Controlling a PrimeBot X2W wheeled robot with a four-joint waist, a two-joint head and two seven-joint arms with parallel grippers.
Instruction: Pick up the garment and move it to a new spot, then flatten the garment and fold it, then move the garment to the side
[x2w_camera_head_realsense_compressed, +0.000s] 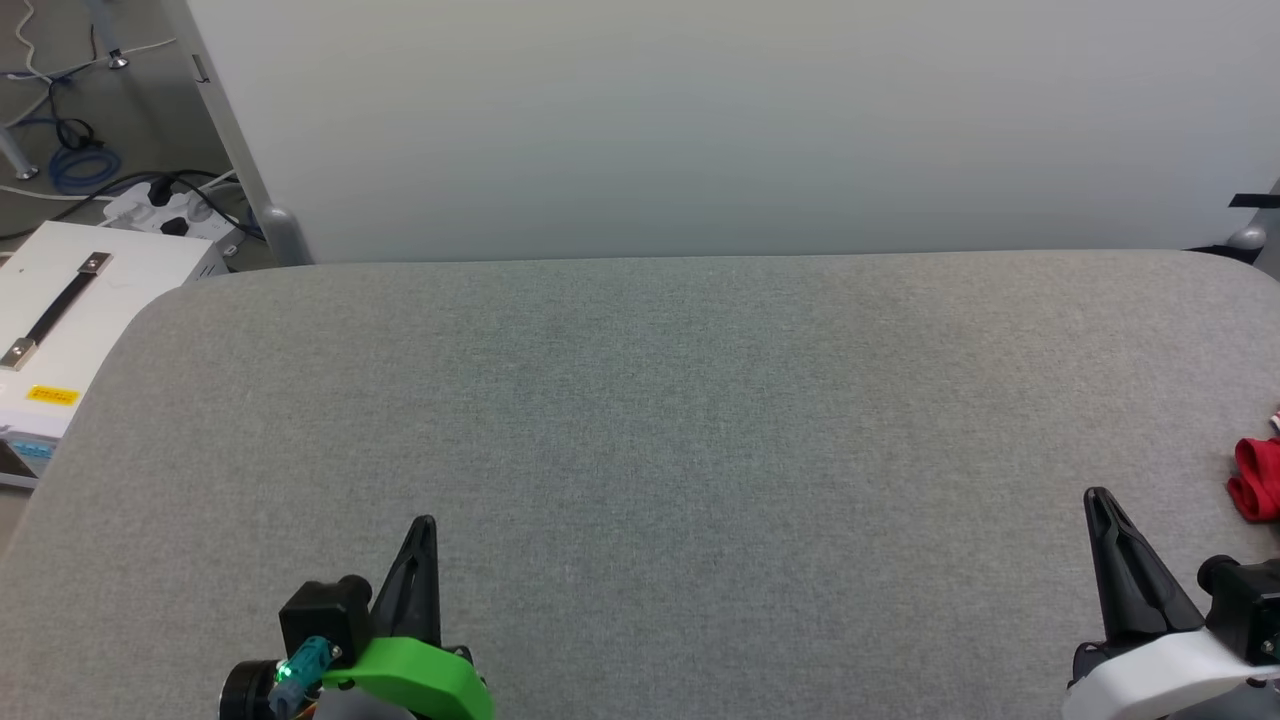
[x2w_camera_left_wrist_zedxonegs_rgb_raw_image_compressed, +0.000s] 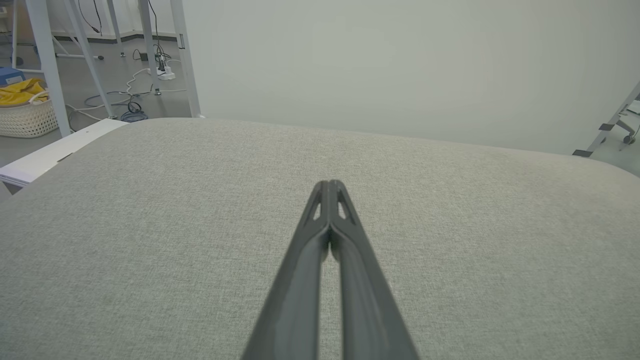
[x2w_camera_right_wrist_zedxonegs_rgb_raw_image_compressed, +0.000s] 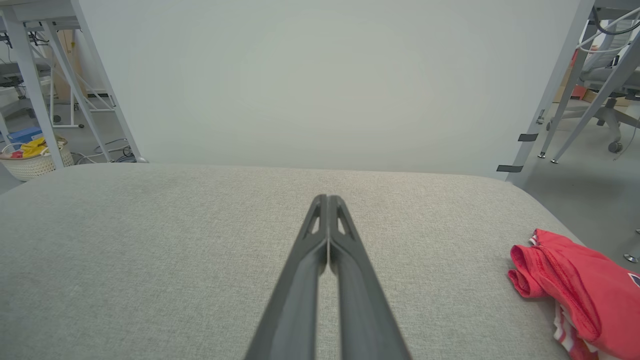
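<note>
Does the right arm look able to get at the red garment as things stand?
Probably yes: the garment lies bunched at the right edge of the table, right of the shut right end effector, with nothing lying between them.

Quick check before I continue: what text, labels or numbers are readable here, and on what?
Nothing reads clearly.
Yellow sticker on the white case left of the table: dark print, too small to read.
Blue marking lower on that case: too blurred to read.
Garment: a dark printed patch at the right wrist view's edge, cut off, unreadable.
</note>
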